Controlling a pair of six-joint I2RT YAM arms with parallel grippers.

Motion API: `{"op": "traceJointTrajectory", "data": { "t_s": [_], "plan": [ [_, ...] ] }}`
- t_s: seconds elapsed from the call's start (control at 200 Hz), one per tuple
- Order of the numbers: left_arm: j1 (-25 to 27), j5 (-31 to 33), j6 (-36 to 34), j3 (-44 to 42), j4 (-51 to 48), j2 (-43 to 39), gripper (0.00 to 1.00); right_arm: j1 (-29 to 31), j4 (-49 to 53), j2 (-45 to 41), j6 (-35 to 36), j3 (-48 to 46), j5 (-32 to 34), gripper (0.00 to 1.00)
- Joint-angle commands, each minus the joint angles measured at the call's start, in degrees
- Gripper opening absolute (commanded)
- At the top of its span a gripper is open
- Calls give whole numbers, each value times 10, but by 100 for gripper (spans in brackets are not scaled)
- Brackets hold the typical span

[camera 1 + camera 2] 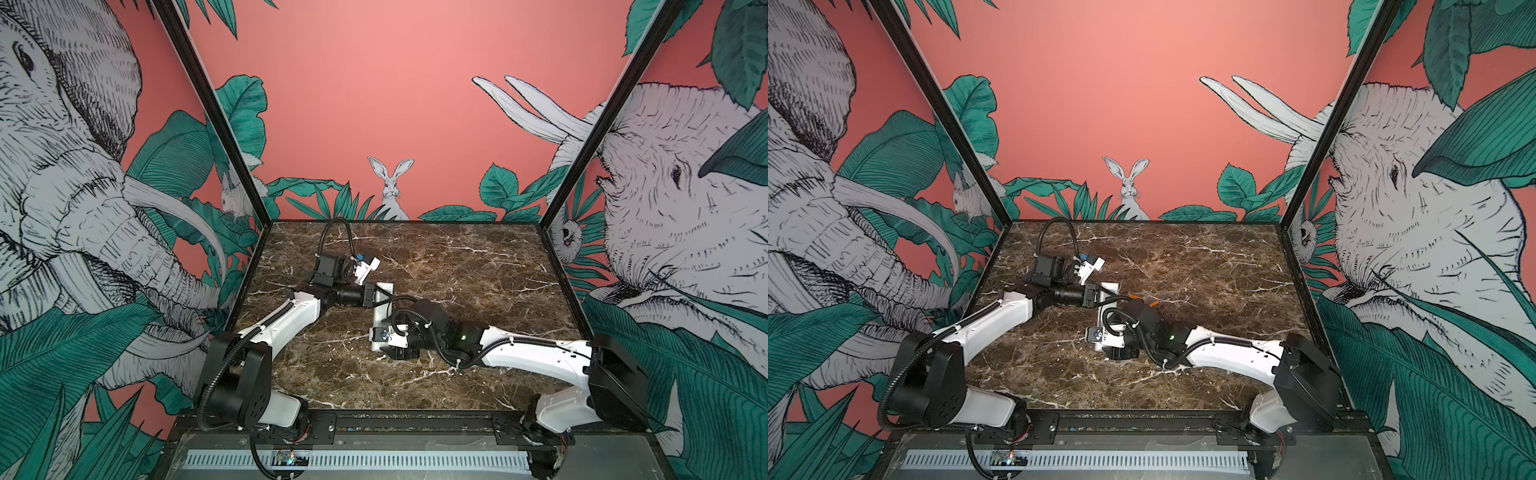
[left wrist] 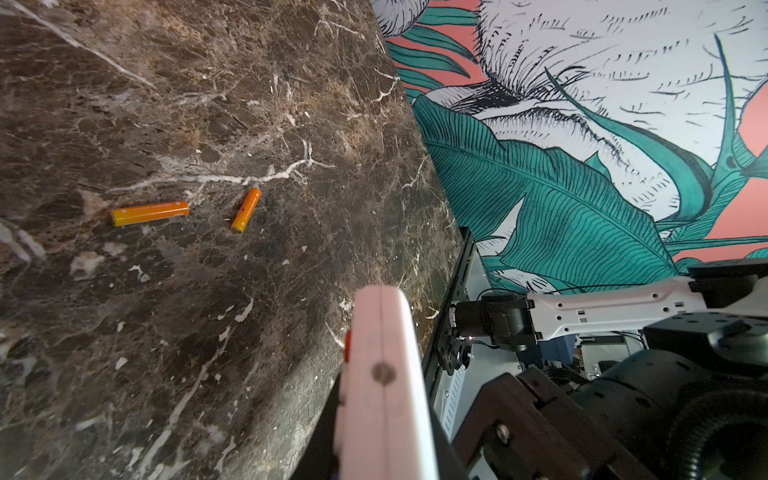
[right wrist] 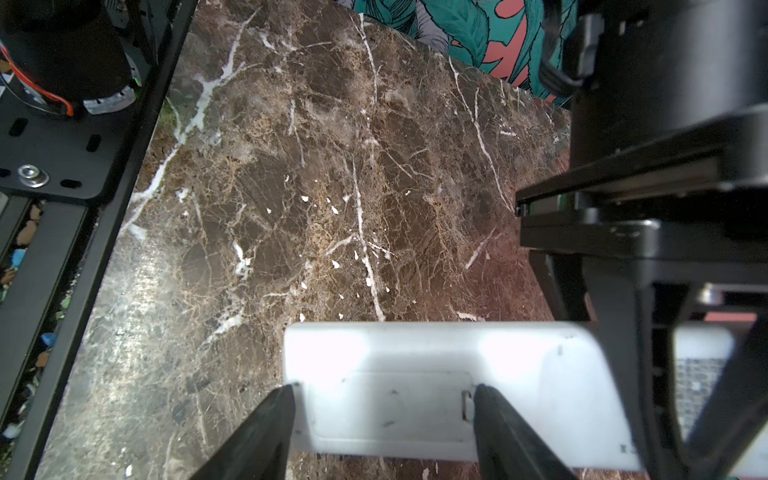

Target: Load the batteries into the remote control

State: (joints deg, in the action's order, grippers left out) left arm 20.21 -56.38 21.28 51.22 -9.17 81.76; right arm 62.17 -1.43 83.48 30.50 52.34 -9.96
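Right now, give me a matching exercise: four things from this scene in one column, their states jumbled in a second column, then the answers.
Column one
1. batteries
2. remote control
3. left tool
4. right tool

Column two
A. shut on the remote control
B. lying loose on the marble table
C. white, with its back cover on
D. open, straddling the back cover

Pairs: 1-B, 2-C, 3-A, 4-D
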Motion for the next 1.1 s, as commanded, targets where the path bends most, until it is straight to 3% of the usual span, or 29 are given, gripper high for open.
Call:
{"op": "traceJointTrajectory", "data": {
  "t_s": [0.0,0.73,1.095],
  "plan": [
    [0,-14,-3,10,27,-14,0,7,33,-9,5,-3,-47,64],
    [1,-10,-7,11,20,-12,0,7,30,-27,3,-9,-53,54],
    [1,-11,-8,11,20,-12,0,7,17,-35,2,-17,-31,55]
  ]
}}
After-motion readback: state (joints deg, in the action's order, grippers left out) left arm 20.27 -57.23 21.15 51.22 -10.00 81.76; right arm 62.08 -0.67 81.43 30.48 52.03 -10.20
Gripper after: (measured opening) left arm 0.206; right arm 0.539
